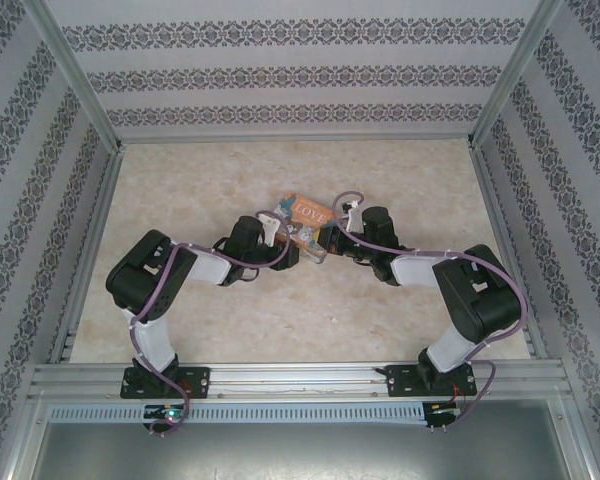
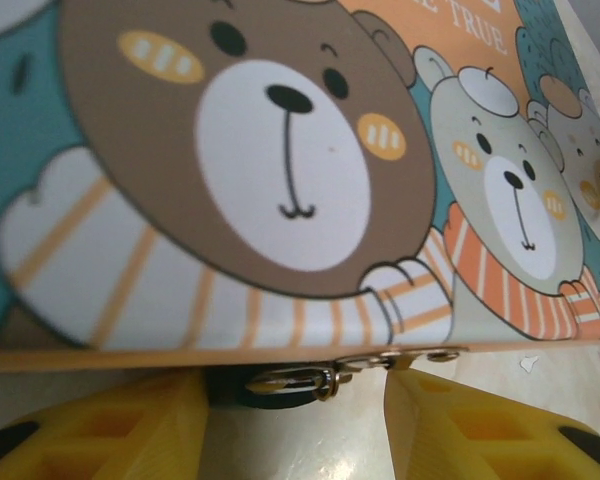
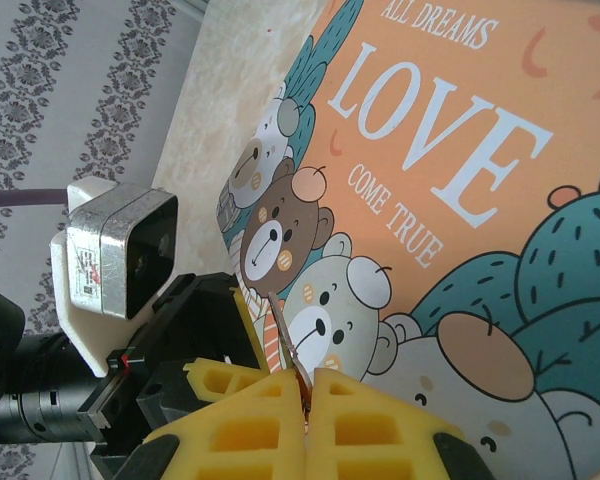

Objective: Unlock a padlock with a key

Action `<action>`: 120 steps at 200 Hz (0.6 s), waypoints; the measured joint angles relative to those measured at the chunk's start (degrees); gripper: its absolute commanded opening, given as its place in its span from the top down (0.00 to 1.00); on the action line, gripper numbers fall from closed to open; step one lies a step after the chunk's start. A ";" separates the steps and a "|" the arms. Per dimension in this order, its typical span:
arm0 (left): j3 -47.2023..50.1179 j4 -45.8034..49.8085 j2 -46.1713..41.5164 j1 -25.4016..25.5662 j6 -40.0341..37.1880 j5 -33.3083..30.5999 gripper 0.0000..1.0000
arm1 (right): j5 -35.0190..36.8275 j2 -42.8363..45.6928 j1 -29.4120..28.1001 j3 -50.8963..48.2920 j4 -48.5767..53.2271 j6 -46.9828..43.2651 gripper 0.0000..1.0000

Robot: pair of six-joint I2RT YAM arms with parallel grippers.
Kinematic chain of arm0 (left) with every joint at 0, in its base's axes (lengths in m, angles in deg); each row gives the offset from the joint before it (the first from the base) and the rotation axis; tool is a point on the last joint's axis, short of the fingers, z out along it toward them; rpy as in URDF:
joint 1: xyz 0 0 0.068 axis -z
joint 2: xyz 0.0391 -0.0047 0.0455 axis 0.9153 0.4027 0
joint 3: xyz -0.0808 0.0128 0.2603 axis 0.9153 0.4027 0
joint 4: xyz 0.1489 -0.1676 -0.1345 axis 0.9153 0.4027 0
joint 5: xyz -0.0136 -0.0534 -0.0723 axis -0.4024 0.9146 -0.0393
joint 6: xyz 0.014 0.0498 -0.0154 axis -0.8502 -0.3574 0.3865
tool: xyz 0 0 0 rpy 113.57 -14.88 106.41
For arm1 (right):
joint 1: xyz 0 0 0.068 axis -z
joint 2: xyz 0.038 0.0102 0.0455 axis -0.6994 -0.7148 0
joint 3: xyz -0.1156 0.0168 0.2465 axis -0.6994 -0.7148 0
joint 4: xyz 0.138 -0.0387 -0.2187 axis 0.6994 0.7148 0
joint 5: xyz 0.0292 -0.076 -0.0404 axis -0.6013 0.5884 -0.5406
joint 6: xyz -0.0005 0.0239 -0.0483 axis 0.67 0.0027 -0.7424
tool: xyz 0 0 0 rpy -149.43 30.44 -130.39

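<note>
The tiny padlock (image 2: 272, 383) hangs from a silver hasp (image 2: 412, 357) under the edge of the LOVE box (image 2: 280, 180). Its body is dark in shadow and its silver shackle lies sideways. My left gripper (image 2: 295, 405) is open, with one yellow finger (image 2: 110, 425) right beside the lock body and the other (image 2: 480, 425) apart from it. My right gripper (image 3: 308, 385) is shut on a thin silver key (image 3: 283, 325). The key's blade points up along the box's bear picture (image 3: 320, 320), close to the left gripper's yellow finger (image 3: 244, 305). From above, both grippers (image 1: 280, 240) (image 1: 332, 238) meet at the box's (image 1: 305, 212) near edge.
The box lies on a beige marbled table (image 1: 200, 190) inside a walled enclosure with patterned walls (image 1: 300, 75). The left arm's wrist camera (image 3: 120, 250) sits close to the right gripper. An aluminium rail (image 1: 300, 378) runs along the near edge.
</note>
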State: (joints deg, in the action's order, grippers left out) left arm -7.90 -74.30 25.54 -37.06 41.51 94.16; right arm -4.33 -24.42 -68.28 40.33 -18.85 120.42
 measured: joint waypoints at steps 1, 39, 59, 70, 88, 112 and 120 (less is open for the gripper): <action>-0.02 0.00 0.02 0.02 0.02 -0.02 0.51 | 0.00 0.00 0.00 0.00 0.00 0.00 1.00; -0.50 0.07 0.39 0.66 0.02 -0.59 0.52 | 0.00 0.02 0.00 0.00 0.04 0.00 1.00; -0.83 0.13 0.70 0.85 0.04 -0.92 0.54 | 0.02 0.07 0.00 0.00 0.09 0.00 1.00; -1.07 0.13 0.92 0.87 0.09 -1.03 0.54 | 0.02 0.09 0.00 0.00 0.11 0.02 1.00; -1.33 0.13 1.18 1.09 0.26 -1.42 0.55 | 0.02 0.11 -0.02 0.00 0.15 0.00 1.00; -1.64 0.11 1.44 1.27 0.52 -2.08 0.57 | 0.42 0.17 -0.33 0.00 0.26 0.00 1.00; -1.77 0.11 1.53 1.38 0.70 -2.21 0.57 | 0.48 0.26 -0.37 0.00 0.35 0.00 1.00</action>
State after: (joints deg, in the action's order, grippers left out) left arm -9.67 -74.19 27.07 -35.69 42.21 91.95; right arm -3.85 -24.16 -68.65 40.33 -18.50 120.42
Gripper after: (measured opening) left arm 0.436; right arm 0.047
